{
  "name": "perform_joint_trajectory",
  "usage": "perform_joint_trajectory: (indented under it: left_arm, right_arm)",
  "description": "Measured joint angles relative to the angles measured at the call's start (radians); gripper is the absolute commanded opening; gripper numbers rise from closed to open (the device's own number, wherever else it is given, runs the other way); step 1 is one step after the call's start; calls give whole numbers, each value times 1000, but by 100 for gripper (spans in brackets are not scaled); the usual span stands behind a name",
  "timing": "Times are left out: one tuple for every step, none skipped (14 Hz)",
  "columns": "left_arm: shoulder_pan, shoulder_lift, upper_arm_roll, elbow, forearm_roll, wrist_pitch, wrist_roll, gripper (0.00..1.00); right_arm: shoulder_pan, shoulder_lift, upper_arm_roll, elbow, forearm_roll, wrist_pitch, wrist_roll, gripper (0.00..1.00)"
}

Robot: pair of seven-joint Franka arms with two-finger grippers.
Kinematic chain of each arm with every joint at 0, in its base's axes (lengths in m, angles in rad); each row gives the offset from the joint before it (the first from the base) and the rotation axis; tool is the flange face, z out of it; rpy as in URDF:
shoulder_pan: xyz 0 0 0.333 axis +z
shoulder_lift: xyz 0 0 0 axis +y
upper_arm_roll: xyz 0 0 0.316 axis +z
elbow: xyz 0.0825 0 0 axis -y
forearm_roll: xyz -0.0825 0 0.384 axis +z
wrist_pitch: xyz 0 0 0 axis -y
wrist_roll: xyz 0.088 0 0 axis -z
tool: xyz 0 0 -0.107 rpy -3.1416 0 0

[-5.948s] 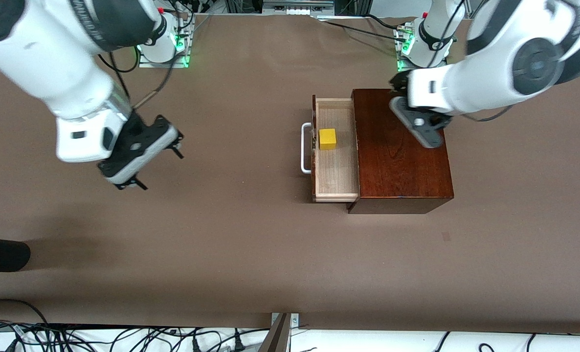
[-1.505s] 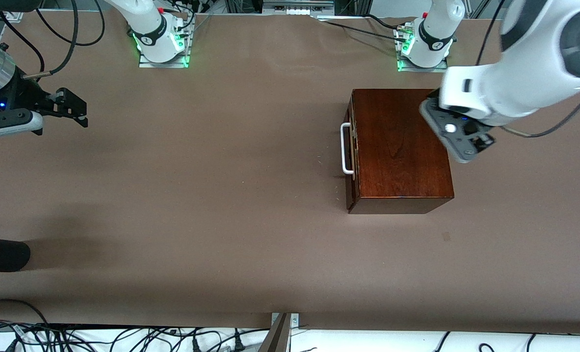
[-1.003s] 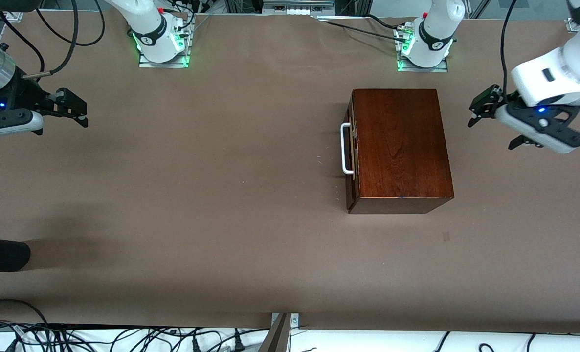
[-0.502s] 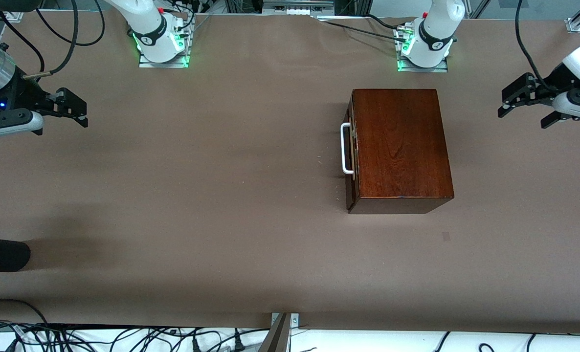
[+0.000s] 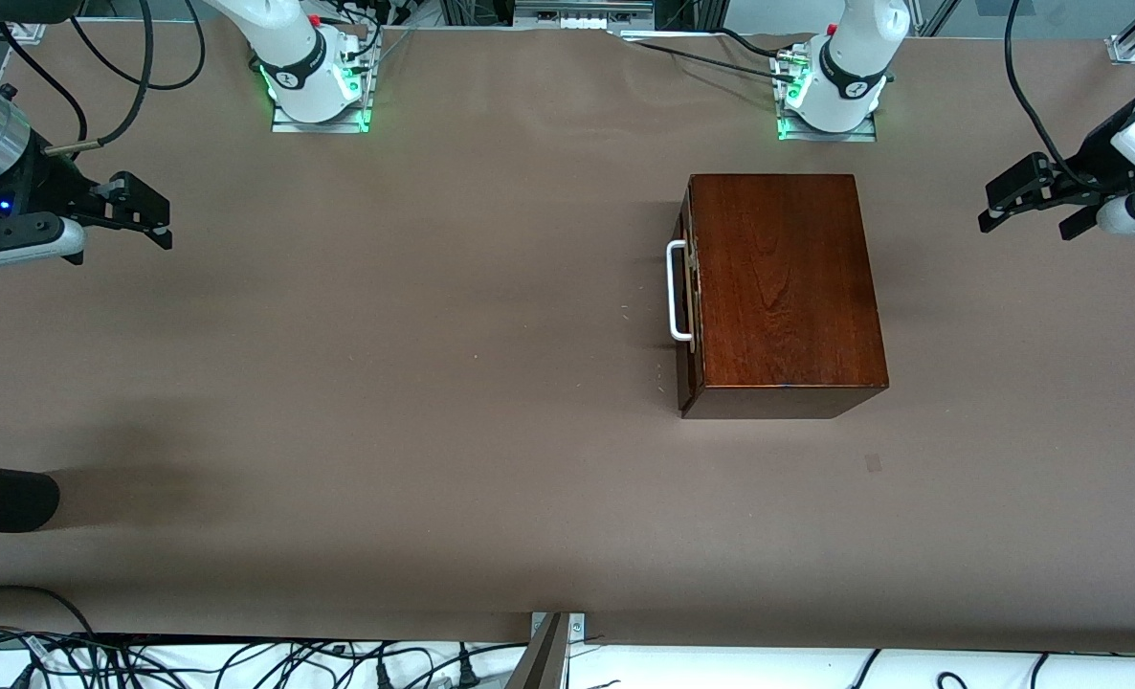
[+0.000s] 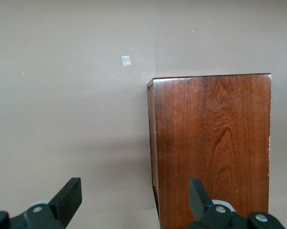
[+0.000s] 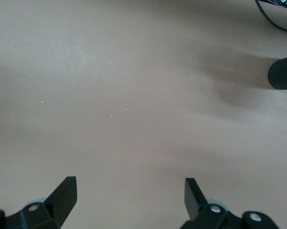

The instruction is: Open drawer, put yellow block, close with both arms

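Drawer point(image 5: 687, 292) shut flush in glossy grained box; left claw point(image 5: 1032, 203) and right claw point(image 5: 137, 212) both spread.

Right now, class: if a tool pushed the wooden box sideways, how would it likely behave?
The wooden box looks solid and stiff, so probably heavy. Its broad, flat base suggests sliding, not tipping. The glossy top may be slippery.

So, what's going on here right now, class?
Nothing is being handled. The drawer is shut in the wooden box, and no yellow block shows. The left tool hangs open over the table at the left arm's end, the right tool open at the right arm's end.
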Motion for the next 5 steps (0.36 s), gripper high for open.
perform_joint_trajectory:
  left_arm:
    - [1,0,2,-1,4,0,-2,100]
    - [1,0,4,-3,6,0,-3,100]
    - [1,0,4,-4,12,0,-3,100]
    - [1,0,4,-5,23,0,-4,100]
    - [1,0,4,-7,29,0,-4,100]
  right_arm:
    - [0,0,0,0,0,0,0,100]
    - [0,0,0,0,0,0,0,100]
    - [0,0,0,0,0,0,0,100]
    - [0,0,0,0,0,0,0,100]
    - [0,0,0,0,0,0,0,100]
